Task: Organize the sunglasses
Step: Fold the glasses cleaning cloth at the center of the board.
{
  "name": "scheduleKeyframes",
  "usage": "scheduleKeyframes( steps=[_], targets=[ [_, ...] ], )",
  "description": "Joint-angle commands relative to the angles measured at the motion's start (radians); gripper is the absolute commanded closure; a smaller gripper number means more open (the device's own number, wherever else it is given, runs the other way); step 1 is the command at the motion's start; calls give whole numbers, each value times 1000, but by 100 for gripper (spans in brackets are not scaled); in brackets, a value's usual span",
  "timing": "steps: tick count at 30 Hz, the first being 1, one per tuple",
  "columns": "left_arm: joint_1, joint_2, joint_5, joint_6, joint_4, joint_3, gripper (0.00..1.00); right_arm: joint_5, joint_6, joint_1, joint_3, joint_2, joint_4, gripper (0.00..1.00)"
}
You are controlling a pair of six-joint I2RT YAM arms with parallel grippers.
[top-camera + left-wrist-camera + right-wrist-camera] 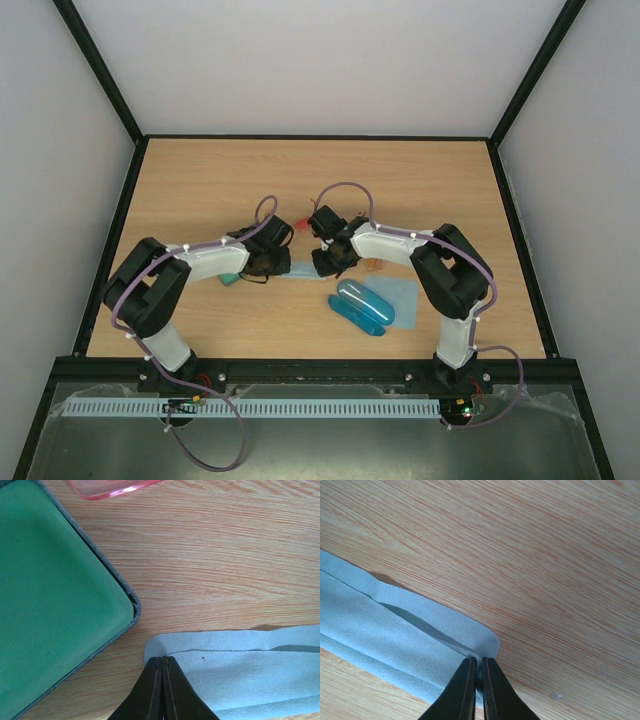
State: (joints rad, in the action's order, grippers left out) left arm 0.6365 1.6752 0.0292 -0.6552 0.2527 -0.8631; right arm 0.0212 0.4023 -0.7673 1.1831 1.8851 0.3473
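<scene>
1. Left wrist view: left gripper [161, 661] has its jaws pressed together w/ no gap, pinching the near corner of a pale blue cloth [240, 675].
2. Cloth edge is folded over along the top; it lies flat on the wood table [210, 570].
3. Green case [50, 605] sits just left of that corner, rounded corner toward the cloth and close to it, w/ a strip of bare wood btwn them.
4. Red-pink pair [112, 487]: only one translucent lens edge shows at the top of frame, just beside the green case's far edge and well apart from the cloth. Rest of the pair is out of frame.
5. Right wrist view: right gripper [478, 662] is also clamped tight, on a rounded, folded end of the cloth w/ layers doubled up.
6. Top view: both grippers meet mid-table, the cloth stretched btwn them.
7. Orange pair [374, 265] lies under the right arm's forearm, partly hidden by it.
8. Blue case [362, 305] rests on a second cloth [405, 290], near the right arm and toward the near edge.
</scene>
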Motion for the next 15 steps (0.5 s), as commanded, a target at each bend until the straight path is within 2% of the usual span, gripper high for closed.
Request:
scheduleKeyframes(
  steps=[1, 15],
  targets=[
    [5, -25, 19, -6, 11, 6, 98, -11, -2, -6, 6, -26, 71, 95],
    [6, -74, 28, -18, 6, 27, 98, 30, -18, -7, -26, -95, 56, 97]
  ],
)
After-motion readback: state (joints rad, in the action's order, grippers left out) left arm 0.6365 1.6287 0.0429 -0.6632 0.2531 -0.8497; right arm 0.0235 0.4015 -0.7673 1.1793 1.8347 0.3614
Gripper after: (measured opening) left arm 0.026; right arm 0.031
